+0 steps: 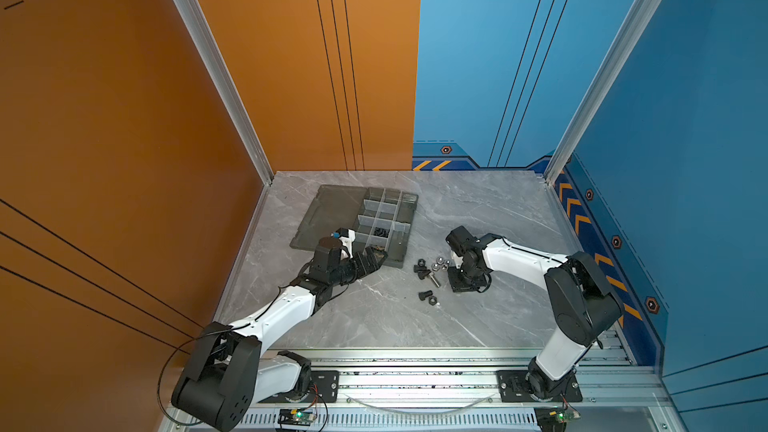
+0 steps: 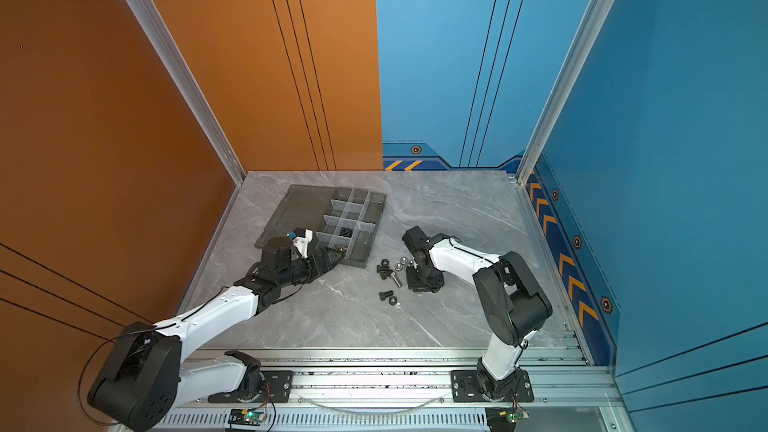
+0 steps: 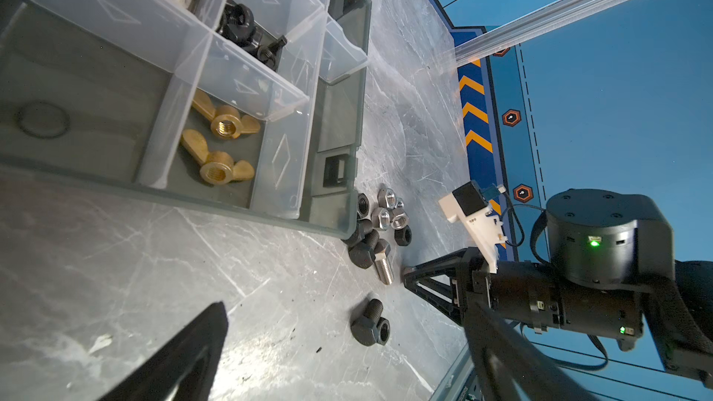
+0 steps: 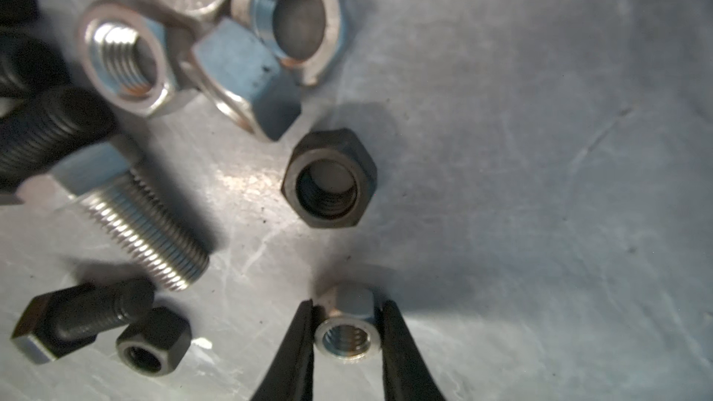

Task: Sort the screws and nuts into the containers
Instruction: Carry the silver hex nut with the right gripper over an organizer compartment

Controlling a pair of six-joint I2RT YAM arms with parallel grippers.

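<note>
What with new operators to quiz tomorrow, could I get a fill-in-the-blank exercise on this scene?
1. The right gripper pinches a small hex nut whose colour is ____.
2. The tray cell with brass wing nuts holds ____ of them.
3. The left gripper holds nothing; its jaws stand ____.
Missing words: silver; two; open.
</note>
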